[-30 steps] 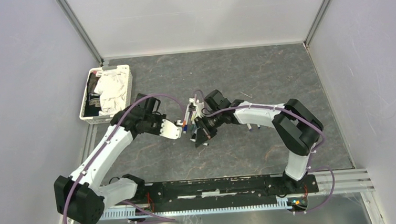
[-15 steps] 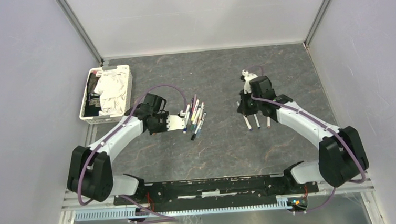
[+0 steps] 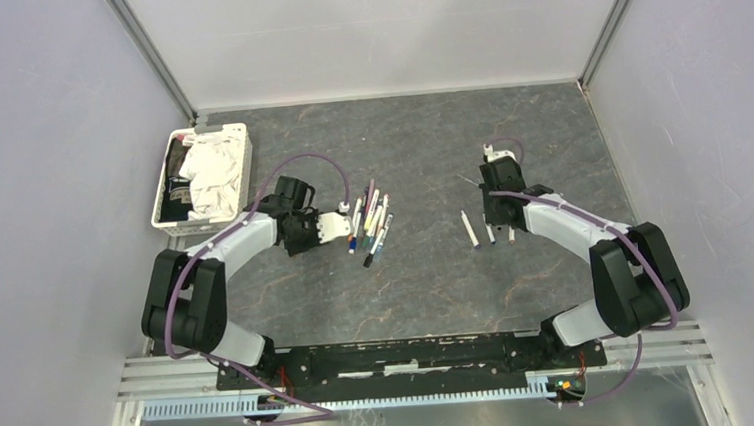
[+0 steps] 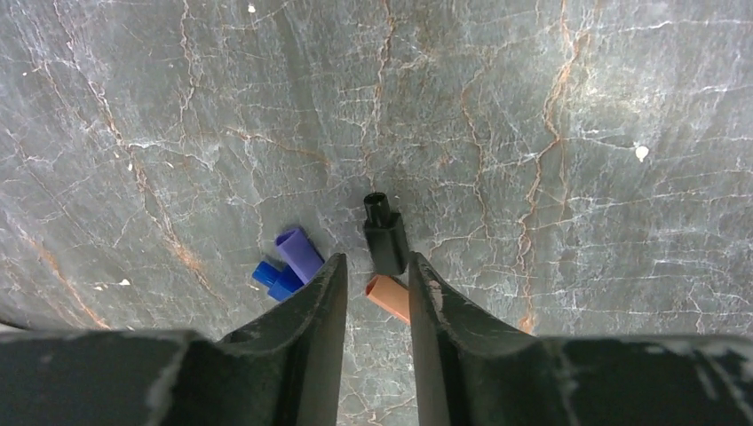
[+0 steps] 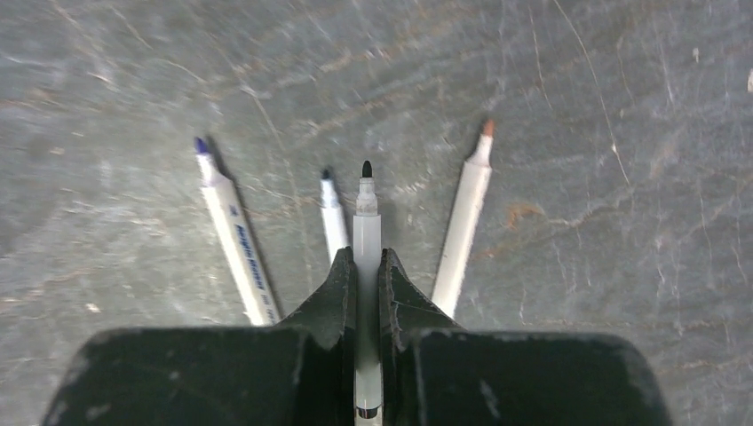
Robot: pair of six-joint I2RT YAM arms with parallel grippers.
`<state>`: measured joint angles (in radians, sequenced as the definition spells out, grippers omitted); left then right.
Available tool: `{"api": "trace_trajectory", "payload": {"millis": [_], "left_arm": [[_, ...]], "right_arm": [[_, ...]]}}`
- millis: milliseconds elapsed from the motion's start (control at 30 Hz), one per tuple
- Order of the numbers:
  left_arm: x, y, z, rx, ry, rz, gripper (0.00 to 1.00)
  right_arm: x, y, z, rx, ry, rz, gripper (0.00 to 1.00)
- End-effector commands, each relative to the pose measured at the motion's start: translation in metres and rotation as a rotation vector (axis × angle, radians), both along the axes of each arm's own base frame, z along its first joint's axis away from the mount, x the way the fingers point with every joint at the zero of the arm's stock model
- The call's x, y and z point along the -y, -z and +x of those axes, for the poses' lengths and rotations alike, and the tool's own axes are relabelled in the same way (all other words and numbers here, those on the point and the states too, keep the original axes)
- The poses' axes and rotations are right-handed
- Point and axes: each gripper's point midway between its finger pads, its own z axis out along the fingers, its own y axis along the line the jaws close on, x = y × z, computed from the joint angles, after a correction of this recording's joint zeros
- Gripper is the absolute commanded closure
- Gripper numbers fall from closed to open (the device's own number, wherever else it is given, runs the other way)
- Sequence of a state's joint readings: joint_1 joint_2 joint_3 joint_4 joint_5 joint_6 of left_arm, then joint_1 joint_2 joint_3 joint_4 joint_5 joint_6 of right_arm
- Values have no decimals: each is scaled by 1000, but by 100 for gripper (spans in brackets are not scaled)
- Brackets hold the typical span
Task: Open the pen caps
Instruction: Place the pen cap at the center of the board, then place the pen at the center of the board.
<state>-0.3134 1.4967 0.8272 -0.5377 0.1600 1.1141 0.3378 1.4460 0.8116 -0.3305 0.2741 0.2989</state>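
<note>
Uncapping is mid-cycle: one pen is freshly bare and its parts are being set down on either side. Left gripper (image 4: pixel 376 262) hangs low over the table (image 3: pixel 438 289) with its jaws a modest gap apart and nothing between them. The black cap (image 4: pixel 385 235) lies free on the surface at 12 o'clock of the fingertips. The purple cap (image 4: pixel 299 252) and blue cap (image 4: pixel 273 280) touch each other at 9 o'clock, and the orange cap (image 4: pixel 389 297) shows below the gap. Right gripper (image 5: pixel 367 256) is clamped on the black-tipped pen (image 5: pixel 367 222), tip pointing to 12 o'clock, above a row of bare pens: purple-tipped pen (image 5: pixel 233 244) at 10 o'clock, blue-tipped pen (image 5: pixel 333 226) just beside it, orange-tipped pen (image 5: pixel 463 231) at 2 o'clock.

Next, I judge, the right jaws should lay their pen into that row, while the left lifts clear of the caps and reaches for the capped bundle (image 3: pixel 371 218) at 3 o'clock of it.

Room is generous: the white tray (image 3: pixel 166 188) sits well apart at 10 o'clock of the left gripper, the walls are far, and bare table separates the arms
</note>
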Motion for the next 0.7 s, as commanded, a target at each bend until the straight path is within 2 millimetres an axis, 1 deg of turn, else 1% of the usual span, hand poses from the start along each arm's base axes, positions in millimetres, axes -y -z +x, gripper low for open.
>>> {"api": "trace_trajectory", "payload": {"millis": [0,100,133,167,200,267,300,333,400,467,600,667], "left_arm": [[8,-8,10,19,-50,-61,57],[15,-26,11,14,-82,-142,44],[17,-35,12,3,-100,-178,42],[20,-43,13,-15,-122,-216,34],[21,-52,15,-32,-151,-255,31],[22,-71,19,-57,-191,-326,12],[22,-83,22,-59,-210,-363,9],[21,-91,23,-66,-229,-390,6],[18,-107,26,-66,-268,-439,3],[17,-117,27,-64,-296,-468,2],[16,-133,28,-58,-351,-493,0],[16,-141,31,-70,-384,-509,0]], "right_arm": [[26,10,-6,0,90,-71,100],[34,17,-9,-20,103,-72,100],[35,19,-10,-25,105,-72,100],[35,22,-11,-32,103,-69,100],[36,24,-12,-38,103,-68,98],[35,29,-13,-47,100,-58,97],[33,31,-14,-51,95,-52,97],[33,33,-14,-57,95,-49,96],[32,36,-15,-66,93,-42,94],[30,37,-14,-69,87,-35,91],[27,37,-14,-69,78,-19,89],[24,35,-13,-66,74,-8,85]]}}
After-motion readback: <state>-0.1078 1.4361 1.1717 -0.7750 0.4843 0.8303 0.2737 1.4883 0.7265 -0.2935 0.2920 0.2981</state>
